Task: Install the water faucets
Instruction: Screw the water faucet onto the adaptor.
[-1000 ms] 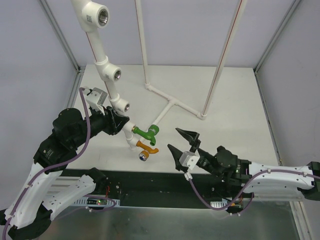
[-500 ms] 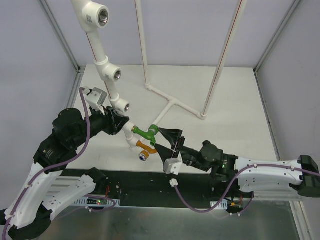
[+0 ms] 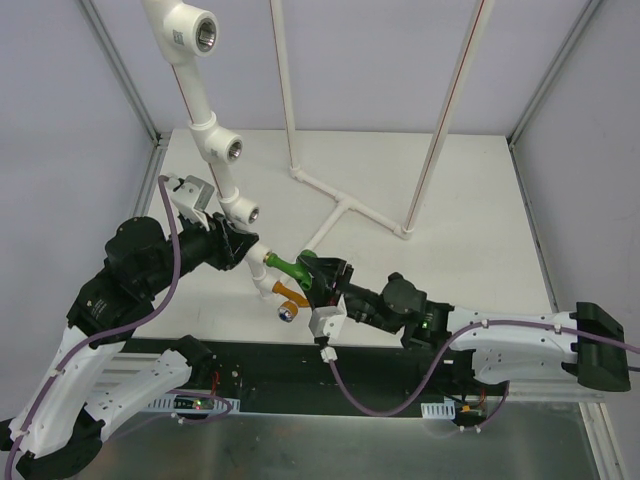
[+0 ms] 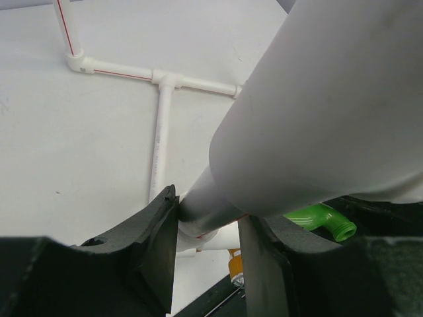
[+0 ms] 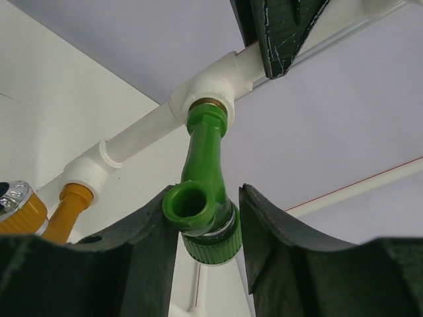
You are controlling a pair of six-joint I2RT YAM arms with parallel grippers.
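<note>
We log the left tool [image 4: 206,218] clamped on the white pipe [image 4: 330,99] to steady it; the right tool [image 5: 206,191] brackets the green faucet [image 5: 201,152] for threading, though we cannot tell if it grips.

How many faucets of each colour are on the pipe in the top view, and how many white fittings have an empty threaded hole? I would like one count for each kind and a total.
green plastic faucet: 1
orange plastic faucet: 1
white pipe fittings with an empty metal threaded hole: 3
Total: 5
</note>
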